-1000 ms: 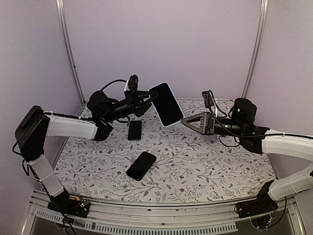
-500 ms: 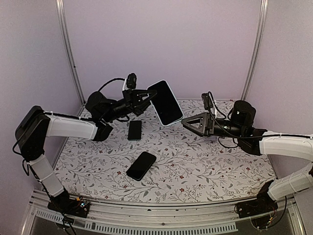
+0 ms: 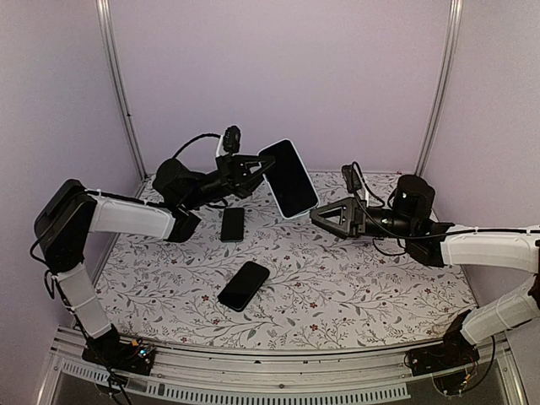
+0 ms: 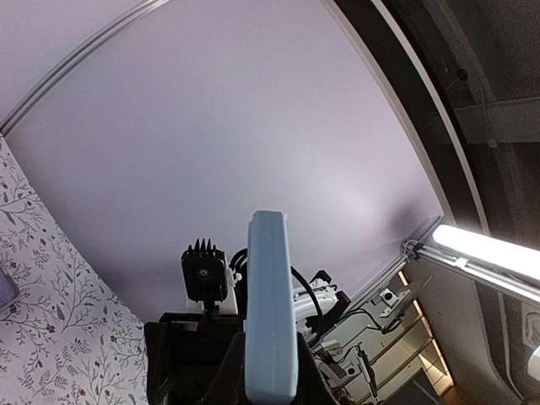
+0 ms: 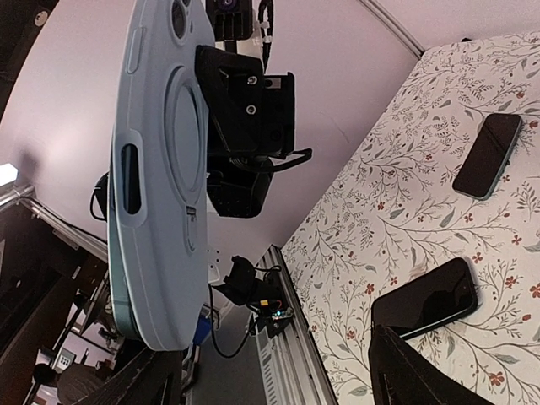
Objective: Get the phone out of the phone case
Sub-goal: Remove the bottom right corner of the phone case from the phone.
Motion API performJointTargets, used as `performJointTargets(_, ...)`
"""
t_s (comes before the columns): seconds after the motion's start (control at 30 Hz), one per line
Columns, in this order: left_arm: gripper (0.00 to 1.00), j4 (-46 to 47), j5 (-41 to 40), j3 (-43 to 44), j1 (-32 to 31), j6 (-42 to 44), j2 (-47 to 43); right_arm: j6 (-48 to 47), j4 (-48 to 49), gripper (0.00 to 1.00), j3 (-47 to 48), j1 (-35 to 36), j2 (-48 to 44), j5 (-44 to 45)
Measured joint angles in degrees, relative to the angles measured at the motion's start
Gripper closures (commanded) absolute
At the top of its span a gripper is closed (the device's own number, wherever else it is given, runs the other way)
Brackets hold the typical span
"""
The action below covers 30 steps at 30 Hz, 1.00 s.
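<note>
Left gripper [image 3: 262,170] pinches the phone case [image 5: 160,186] (pale blue, phone [image 3: 288,179] inside) aloft.

This is a robotics lab test cell. Plain lilac wall panels [image 3: 278,76] framed by silver aluminium posts [image 3: 118,84] enclose a table covered in white floral-print cloth [image 3: 354,278]. A slotted aluminium rail [image 3: 270,371] and an exposed circuit board [image 3: 135,353] run along its near edge, under a bright tube light [image 4: 489,249].

The phone [image 3: 288,179] has a dark screen and sits inside the phone case [image 5: 156,253], which is pale blue with a round ring on its back. Both are raised in the air, a little above the centre of the top view, upright and tilted to the side.
</note>
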Motion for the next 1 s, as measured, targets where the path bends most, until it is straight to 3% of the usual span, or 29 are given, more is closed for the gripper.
performJointTargets(0.63,1.0,5.6,4.1,3.6,-5.0,-0.4,0.3,2.3,-1.9,0.27,0.0,-0.5,0.8,6.3)
performJointTargets(1.0,1.0,0.5,-2.8,-2.9,-1.5,0.2,-2.2,-3.5,-3.9,0.2,-3.4,-0.3,-11.8,7.8)
